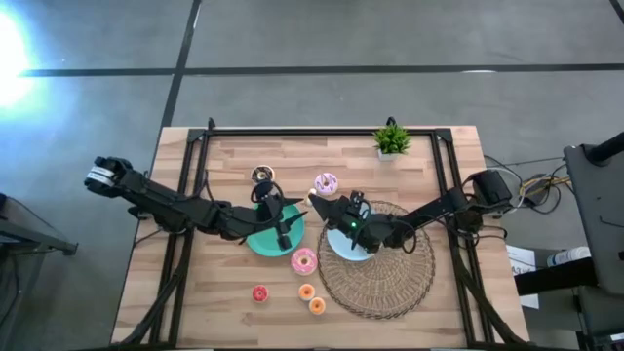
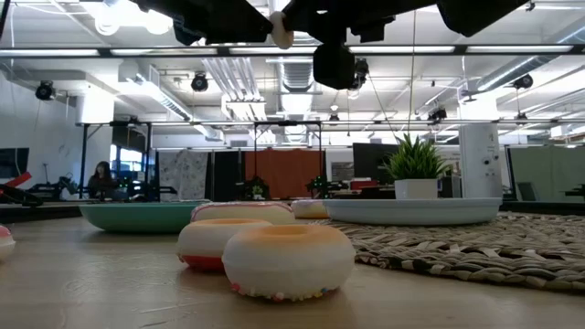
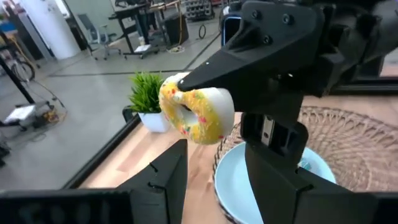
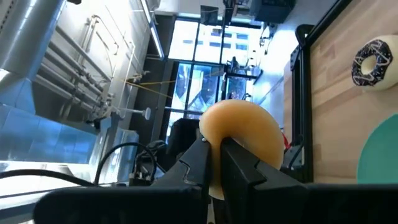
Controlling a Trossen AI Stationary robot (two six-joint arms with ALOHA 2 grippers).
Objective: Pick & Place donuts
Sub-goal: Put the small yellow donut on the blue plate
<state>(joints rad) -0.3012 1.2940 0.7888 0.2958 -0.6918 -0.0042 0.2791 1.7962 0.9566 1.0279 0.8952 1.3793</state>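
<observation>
My right gripper (image 1: pixel 318 206) is shut on a yellow-frosted sprinkled donut (image 3: pixel 196 115), high above the table between the green plate (image 1: pixel 255 240) and the light-blue plate (image 1: pixel 343 250). My left gripper (image 1: pixel 284 228) hangs open over the green plate, facing that donut, with nothing between its fingers (image 3: pixel 166 180). One pink donut (image 1: pixel 326 182) and a dark brown donut (image 1: pixel 261 175) lie flat toward the far side. Another pink donut (image 1: pixel 303 260) and tiny red (image 1: pixel 260 292) and orange (image 1: pixel 306 291) donuts lie on the near side. My right gripper pinches the yellow donut's rim (image 4: pixel 231 132) between its two fingertips (image 3: pixel 186 82). The fingers come about level from the table's right, pointing left. The donut is lifted clear and stands on edge, its frosted face turned toward my left gripper.
A round woven mat (image 1: pixel 400 278) lies under the light-blue plate on the right half. A small potted plant (image 1: pixel 392 141) stands at the far edge. A black frame (image 1: pixel 322 130) runs along the far and side edges. Bare wood shows near the left edge.
</observation>
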